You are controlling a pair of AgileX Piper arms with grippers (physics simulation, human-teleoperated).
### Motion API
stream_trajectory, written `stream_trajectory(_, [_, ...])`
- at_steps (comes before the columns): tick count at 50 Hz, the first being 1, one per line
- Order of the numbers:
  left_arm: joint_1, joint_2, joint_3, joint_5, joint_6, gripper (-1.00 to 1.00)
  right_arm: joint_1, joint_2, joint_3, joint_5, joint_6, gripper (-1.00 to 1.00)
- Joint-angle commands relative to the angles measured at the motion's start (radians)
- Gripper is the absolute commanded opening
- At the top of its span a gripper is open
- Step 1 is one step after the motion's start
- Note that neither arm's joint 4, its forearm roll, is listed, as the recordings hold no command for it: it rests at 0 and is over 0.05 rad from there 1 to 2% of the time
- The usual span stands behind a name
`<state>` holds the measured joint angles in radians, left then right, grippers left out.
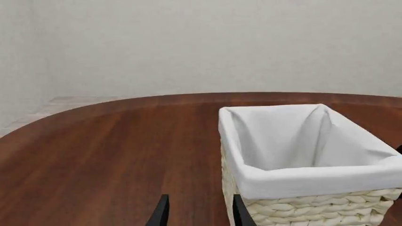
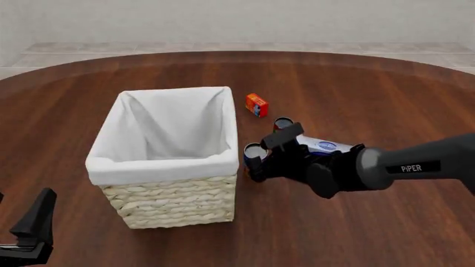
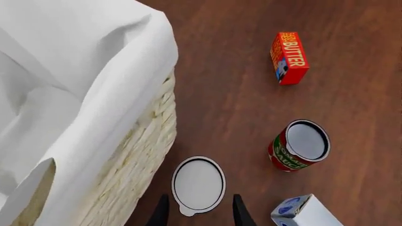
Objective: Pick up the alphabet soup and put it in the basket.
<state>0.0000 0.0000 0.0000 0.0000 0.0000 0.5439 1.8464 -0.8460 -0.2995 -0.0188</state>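
Observation:
The alphabet soup [image 3: 198, 183] stands upright next to the basket's right wall; mostly its silvery top shows. In the front view the soup [image 2: 254, 150] is partly hidden by my right gripper [image 2: 268, 153]. The right gripper [image 3: 199, 215] is open and hovers just above the can, one finger on each side of it, holding nothing. The basket [image 2: 159, 167] is pale wicker with a white lining; it also shows in the right wrist view [image 3: 113, 108] and the left wrist view [image 1: 314, 176]. My left gripper [image 1: 199, 216] is open and empty, at the table's near left [image 2: 33, 225].
A red can with a green band [image 3: 295, 147] stands just right of the soup [image 2: 282, 122]. An orange butter box [image 3: 287, 57] lies farther back [image 2: 257, 104]. A blue and white carton [image 3: 298, 212] sits under my right arm.

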Motion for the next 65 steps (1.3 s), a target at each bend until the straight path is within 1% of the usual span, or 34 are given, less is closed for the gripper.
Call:
stream_trajectory(1, [0.000, 0.000, 0.000, 0.000, 0.000, 1.00, -0.006, 0.018, -0.027, 0.008, -0.007, 1.00])
stream_trajectory(19, [0.000, 0.000, 0.000, 0.000, 0.000, 1.00, 0.012, 0.034, -0.034, 0.004, 0.002, 1.00])
stream_trajectory(23, [0.000, 0.000, 0.000, 0.000, 0.000, 1.00, 0.011, 0.037, -0.038, 0.005, 0.000, 1.00])
stream_trajectory(24, [0.000, 0.000, 0.000, 0.000, 0.000, 1.00, 0.010, 0.031, -0.033, 0.000, -0.009, 1.00])
stream_trajectory(26, [0.000, 0.000, 0.000, 0.000, 0.000, 1.00, 0.013, 0.032, -0.033, 0.002, -0.004, 1.00])
stream_trajectory(27, [0.000, 0.000, 0.000, 0.000, 0.000, 1.00, 0.004, 0.033, -0.038, 0.002, -0.011, -1.00])
stream_trajectory(28, [0.000, 0.000, 0.000, 0.000, 0.000, 1.00, 0.009, 0.032, -0.037, 0.003, -0.002, -1.00])
stream_trajectory(29, [0.000, 0.000, 0.000, 0.000, 0.000, 1.00, 0.006, 0.033, -0.039, 0.003, -0.009, -1.00])
stream_trajectory(47, [0.000, 0.000, 0.000, 0.000, 0.000, 1.00, -0.001, 0.023, -0.037, 0.001, -0.013, -1.00])
stream_trajectory(65, [0.000, 0.000, 0.000, 0.000, 0.000, 1.00, -0.020, -0.077, -0.020, 0.024, -0.037, -1.00])
